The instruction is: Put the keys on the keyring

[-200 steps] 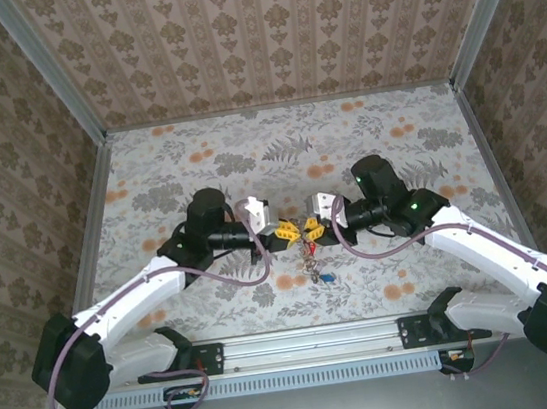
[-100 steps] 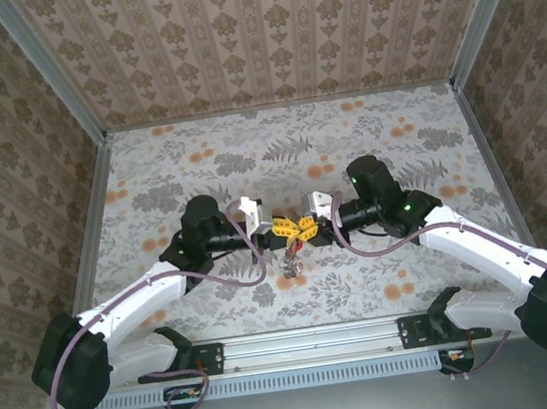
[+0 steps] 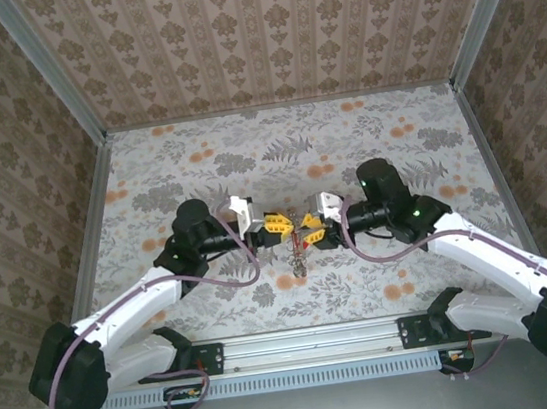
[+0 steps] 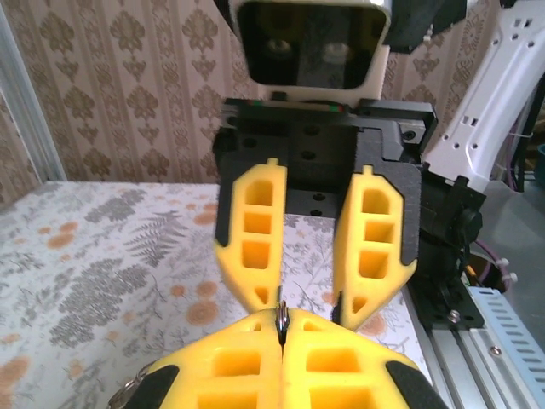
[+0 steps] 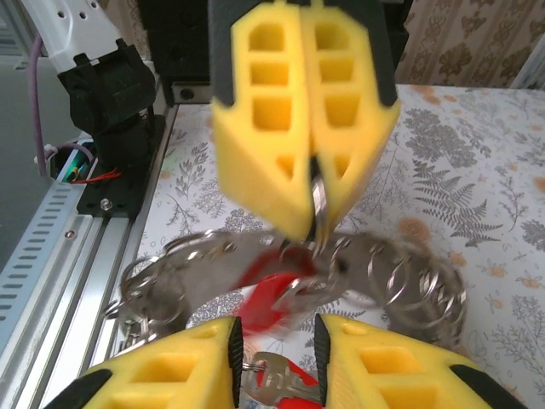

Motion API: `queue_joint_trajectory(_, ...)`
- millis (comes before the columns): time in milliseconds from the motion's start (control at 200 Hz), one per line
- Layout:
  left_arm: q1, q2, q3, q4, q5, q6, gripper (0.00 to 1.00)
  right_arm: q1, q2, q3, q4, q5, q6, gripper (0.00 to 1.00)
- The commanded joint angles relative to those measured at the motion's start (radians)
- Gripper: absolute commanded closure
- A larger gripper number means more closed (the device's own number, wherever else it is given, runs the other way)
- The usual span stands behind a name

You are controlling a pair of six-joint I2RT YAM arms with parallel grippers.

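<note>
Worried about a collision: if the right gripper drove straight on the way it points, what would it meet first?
Probably the keys, hanging blurred just ahead of the right gripper, which is open. Close behind them is the left gripper, shut on the keyring. The depth between them is unclear.

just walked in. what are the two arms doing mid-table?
The two grippers are nose to nose above the floral table. The left gripper is shut on the keyring, holding it up with a bunch of keys dangling below, one with a red tag. The right gripper faces it with its jaws apart. A key sits in its gap, apparently not pinched.
</note>
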Motion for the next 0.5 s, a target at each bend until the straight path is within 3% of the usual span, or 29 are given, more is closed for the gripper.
queue_joint_trajectory(0, 0.009, -0.021, 0.006, 0.070, 0.020, -0.028, 1.00, -0.003, -0.035, -0.060, 0.043, -0.044, 0.023, 0.66)
queue_joint_trajectory(150, 0.009, -0.008, 0.012, 0.094, 0.022, -0.046, 1.00, 0.024, -0.033, -0.122, 0.185, 0.004, 0.136, 0.59)
queue_joint_trajectory(335, 0.010, 0.012, 0.012, 0.137, 0.021, -0.073, 1.00, 0.058, -0.019, -0.198, 0.413, 0.113, 0.275, 0.59)
queue_joint_trajectory(495, 0.010, 0.017, 0.011, 0.148, 0.012, -0.083, 1.00, 0.115, 0.008, -0.221, 0.508, 0.164, 0.313, 0.56)
